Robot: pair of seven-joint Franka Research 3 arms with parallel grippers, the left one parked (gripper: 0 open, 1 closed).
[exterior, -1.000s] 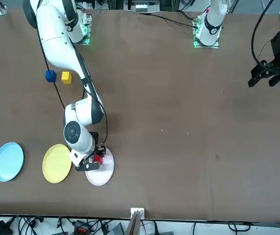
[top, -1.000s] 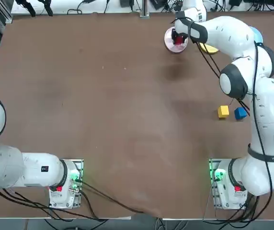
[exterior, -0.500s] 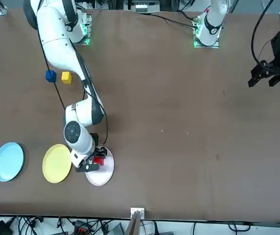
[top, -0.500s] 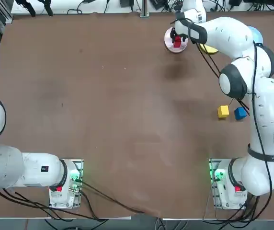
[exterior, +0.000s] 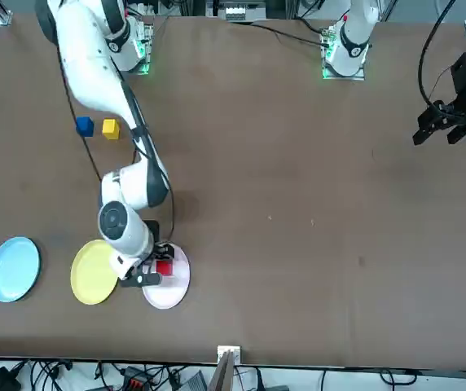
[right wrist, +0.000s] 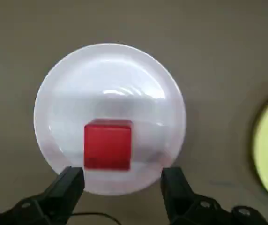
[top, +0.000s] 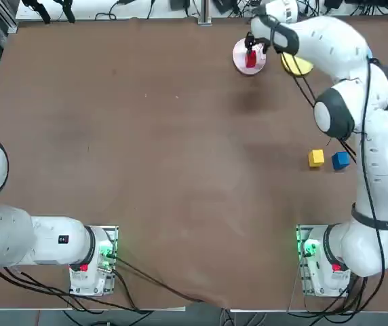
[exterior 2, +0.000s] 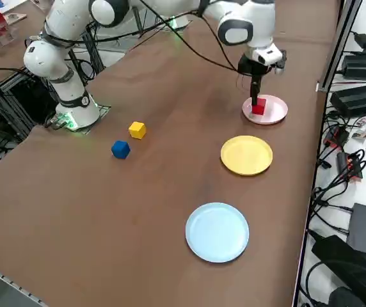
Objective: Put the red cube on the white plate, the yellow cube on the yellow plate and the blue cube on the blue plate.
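The right hand (right wrist: 120,180), fingers spread apart and empty, hovers just above the red cube (right wrist: 107,144) resting on the white plate (right wrist: 78,84).

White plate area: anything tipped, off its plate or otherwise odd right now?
Nothing stands out. The red cube sits flat on the white plate, off centre but inside the rim. The right gripper hangs open above it, clear of the cube.
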